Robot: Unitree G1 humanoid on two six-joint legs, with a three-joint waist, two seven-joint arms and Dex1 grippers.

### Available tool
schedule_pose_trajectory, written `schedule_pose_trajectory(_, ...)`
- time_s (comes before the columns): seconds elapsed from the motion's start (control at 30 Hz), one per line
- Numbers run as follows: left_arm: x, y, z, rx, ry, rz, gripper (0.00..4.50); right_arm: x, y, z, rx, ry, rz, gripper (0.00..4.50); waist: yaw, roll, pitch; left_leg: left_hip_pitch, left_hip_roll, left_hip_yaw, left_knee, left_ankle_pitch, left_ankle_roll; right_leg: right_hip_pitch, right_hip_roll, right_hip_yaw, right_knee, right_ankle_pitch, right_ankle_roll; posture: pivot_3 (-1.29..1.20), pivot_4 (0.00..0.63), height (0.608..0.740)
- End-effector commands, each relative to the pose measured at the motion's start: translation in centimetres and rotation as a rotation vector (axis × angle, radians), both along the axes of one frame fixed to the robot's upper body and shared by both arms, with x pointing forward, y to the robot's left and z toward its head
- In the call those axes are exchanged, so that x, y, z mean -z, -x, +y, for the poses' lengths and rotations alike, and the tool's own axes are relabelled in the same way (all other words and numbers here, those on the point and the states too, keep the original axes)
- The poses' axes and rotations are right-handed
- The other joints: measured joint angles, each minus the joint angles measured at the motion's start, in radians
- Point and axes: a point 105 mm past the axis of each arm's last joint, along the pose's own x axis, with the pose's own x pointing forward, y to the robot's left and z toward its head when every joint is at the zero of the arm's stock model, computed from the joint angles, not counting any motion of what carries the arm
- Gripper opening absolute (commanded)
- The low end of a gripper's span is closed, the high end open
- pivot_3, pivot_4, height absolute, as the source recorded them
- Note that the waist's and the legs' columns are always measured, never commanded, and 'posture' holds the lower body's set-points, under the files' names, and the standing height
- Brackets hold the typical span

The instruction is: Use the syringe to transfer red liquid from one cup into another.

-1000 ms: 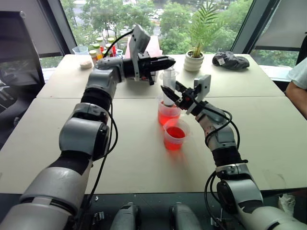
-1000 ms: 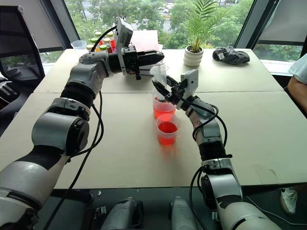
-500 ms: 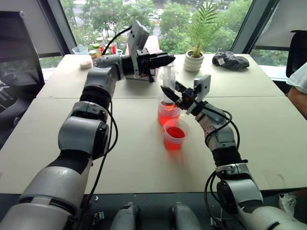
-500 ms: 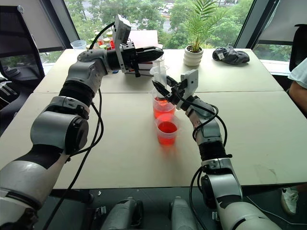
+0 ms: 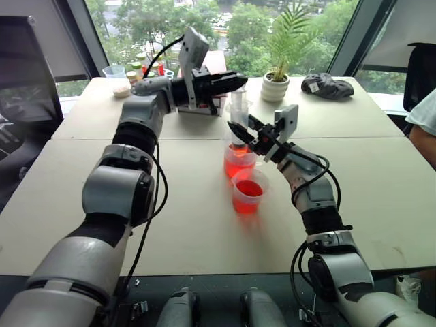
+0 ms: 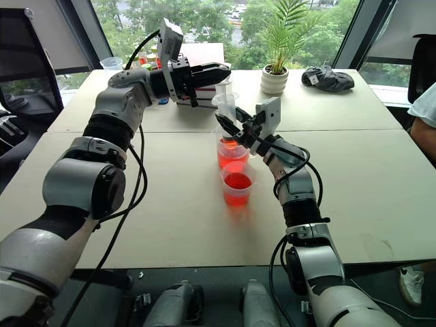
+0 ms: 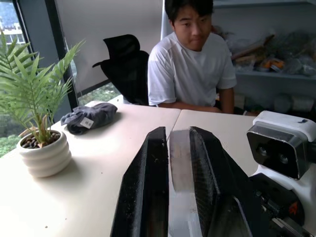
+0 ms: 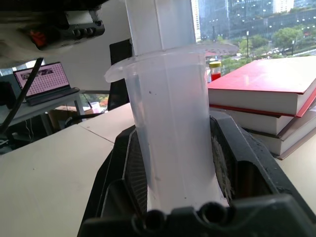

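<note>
head view: reaching in from the right, right gripper [image 5: 240, 131] clamping the syringe [image 5: 238, 116] upright in the big cup [image 5: 240, 161], beside the small cup [image 5: 248, 191] of red liquid [image 5: 249, 189]. stretching level over the plunger, left gripper [image 5: 235, 78].

left wrist: fingers [image 7: 146, 190] standing slightly apart.

right wrist: pads [image 8: 232, 165] squeezing the barrel.
</note>
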Motion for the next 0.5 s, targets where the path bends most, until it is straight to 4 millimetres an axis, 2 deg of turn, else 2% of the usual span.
schedule_pose_trajectory(0.03, -3.9, 1.3, 0.2, 0.014, 0.048, -0.130, 2.73, -1.3, 0.2, 0.0, -0.010, -0.001, -0.038, 1.45, 0.001, 0.000, 0.000, 0.000, 0.000, 0.000, 0.000, 0.000, 0.000, 0.000, 0.000, 0.000, 0.000, 0.000, 0.000, 0.00, 0.150, 0.740)
schedule_pose_trajectory(0.1, -3.6, 1.3, 0.3, 0.019, 0.040, -0.124, 3.98, -1.9, 0.2, -0.2, -0.002, -0.010, -0.053, 1.45, 0.003, 0.000, 0.000, 0.001, 0.000, 0.000, 0.000, 0.000, 0.000, 0.001, 0.000, 0.000, 0.000, 0.000, 0.000, 0.00, 0.150, 0.740)
schedule_pose_trajectory(0.13, -3.4, 1.4, 0.4, 0.023, 0.035, -0.119, 4.30, -2.2, 0.1, -0.3, 0.002, -0.015, -0.059, 1.45, 0.004, 0.000, 0.000, 0.001, 0.000, 0.000, 0.000, 0.000, 0.000, 0.001, 0.000, 0.000, 0.000, 0.000, 0.000, 0.00, 0.150, 0.740)
schedule_pose_trajectory(0.17, -3.2, 1.4, 0.5, 0.026, 0.030, -0.115, 4.42, -2.6, 0.1, -0.5, 0.009, -0.020, -0.067, 1.45, 0.004, 0.000, 0.000, 0.001, 0.000, 0.000, 0.000, 0.000, 0.000, 0.001, 0.000, 0.000, 0.000, 0.000, 0.000, 0.00, 0.150, 0.740)
schedule_pose_trajectory(0.5, -1.2, 2.1, 3.3, 0.041, 0.033, -0.031, 4.42, -7.8, -0.4, -2.1, 0.082, -0.102, -0.163, 1.45, 0.000, 0.000, 0.000, 0.001, 0.000, 0.000, -0.001, 0.000, 0.000, 0.000, 0.000, 0.000, 0.001, 0.000, 0.000, 0.00, 0.150, 0.740)
